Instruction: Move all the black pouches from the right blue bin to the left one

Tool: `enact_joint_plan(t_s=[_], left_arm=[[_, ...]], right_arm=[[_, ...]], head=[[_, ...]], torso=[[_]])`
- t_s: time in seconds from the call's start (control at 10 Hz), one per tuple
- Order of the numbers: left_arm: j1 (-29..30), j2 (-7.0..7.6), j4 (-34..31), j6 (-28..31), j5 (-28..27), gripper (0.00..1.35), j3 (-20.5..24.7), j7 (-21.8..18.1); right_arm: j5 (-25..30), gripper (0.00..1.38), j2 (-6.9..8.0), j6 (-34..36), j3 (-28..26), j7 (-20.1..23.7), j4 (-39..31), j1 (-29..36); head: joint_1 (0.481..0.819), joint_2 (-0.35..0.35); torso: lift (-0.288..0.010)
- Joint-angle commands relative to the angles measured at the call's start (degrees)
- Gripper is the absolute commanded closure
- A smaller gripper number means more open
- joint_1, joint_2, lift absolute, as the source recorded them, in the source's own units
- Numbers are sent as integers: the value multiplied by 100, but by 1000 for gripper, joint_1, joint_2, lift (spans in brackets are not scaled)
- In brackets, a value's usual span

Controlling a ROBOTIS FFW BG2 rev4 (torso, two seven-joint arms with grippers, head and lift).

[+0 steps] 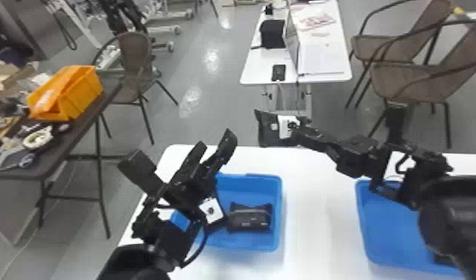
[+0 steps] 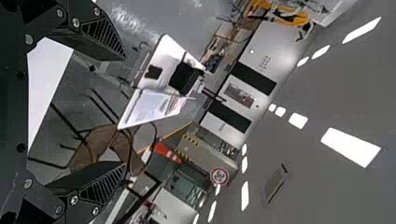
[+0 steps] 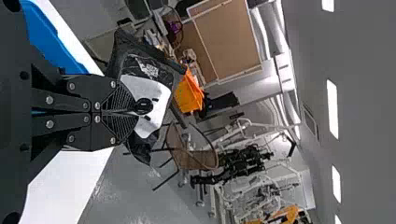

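My right gripper [image 1: 298,130] holds a black pouch [image 1: 267,129] with a white label above the table's far edge, between the two bins. In the right wrist view my right gripper [image 3: 133,111] is shut on that pouch [image 3: 148,70]. My left gripper [image 1: 215,150] stands open and raised over the left blue bin [image 1: 279,208]; in the left wrist view the left gripper [image 2: 123,112] has nothing between its fingers. A black pouch lies in the left bin, partly behind the left arm. The right blue bin [image 1: 382,219] has a dark item [image 1: 443,259] near its front, partly covered by the right arm.
Both bins stand on a white table [image 1: 307,208]. Beyond it are another white table [image 1: 265,70] and chairs [image 1: 412,80]. A dark table [image 1: 80,128] at the left carries an orange bin [image 1: 76,93] and loose parts.
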Motion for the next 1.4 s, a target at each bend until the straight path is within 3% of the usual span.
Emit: enact_joint_plan(t_s=[0.0, 0.6, 0.8, 0.9, 1.3], left_arm=[[-138, 10, -73, 344, 137, 246, -1, -67], [-402, -25, -64, 924, 41, 283, -168, -287], [-463, 2, -135, 1170, -337, 1279, -160, -296], [-454, -25, -196, 1249, -469, 1227, -116, -296], [-384, -51, -196, 1012, -557, 1223, -107, -305]], right_arm=[[-99, 1266, 11, 32, 199, 51, 164, -145], [-380, 1266, 116, -144, 911, 297, 840, -664], [-450, 1266, 116, -162, 902, 305, 893, -664], [-459, 1266, 116, -179, 902, 305, 902, -664], [-556, 1227, 116, -241, 893, 314, 990, -664]], head=[[695, 215], [695, 225], [695, 234], [695, 234], [695, 241]], torso=[[10], [10], [10], [10], [10]])
